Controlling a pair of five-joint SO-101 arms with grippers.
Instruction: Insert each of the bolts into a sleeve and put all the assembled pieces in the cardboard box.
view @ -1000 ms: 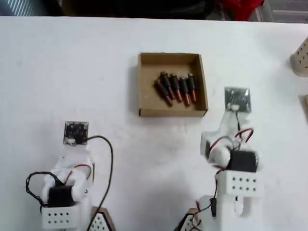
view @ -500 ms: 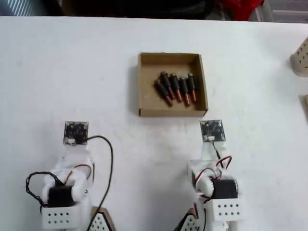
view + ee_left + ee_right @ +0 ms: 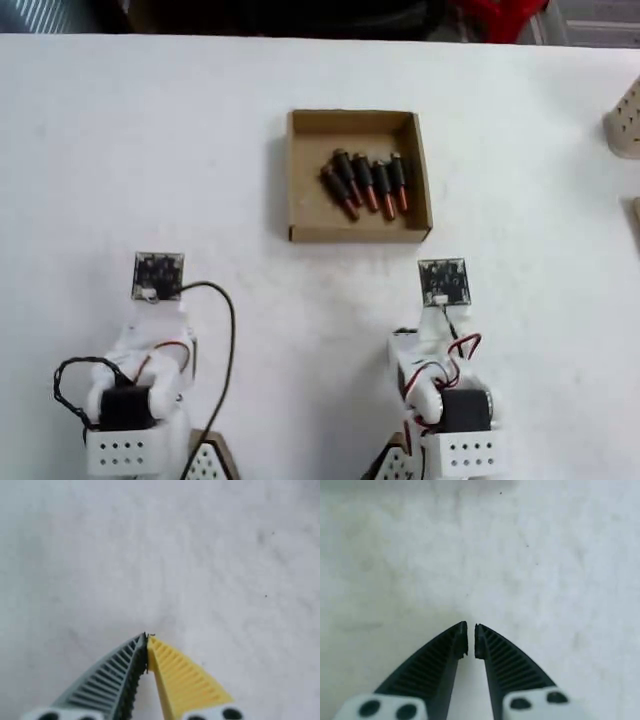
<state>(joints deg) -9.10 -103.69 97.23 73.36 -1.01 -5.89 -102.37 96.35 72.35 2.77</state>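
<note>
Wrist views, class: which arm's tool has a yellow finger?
The left tool, one ribbed finger yellow and one grey; the right tool has both fingers black.

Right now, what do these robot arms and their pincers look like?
Each arm is white plastic with black motors and red and black wires; one trails a looping black cable. The left gripper has one grey and one yellow ribbed finger; the right gripper has two black.

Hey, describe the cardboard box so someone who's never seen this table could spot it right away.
Start from the big white table and look near its middle. The cardboard box is a shallow, open-topped brown square lying flat there. Unlike anything else on the table, it holds a row of dark, copper-tipped assembled pieces lying side by side.
</note>
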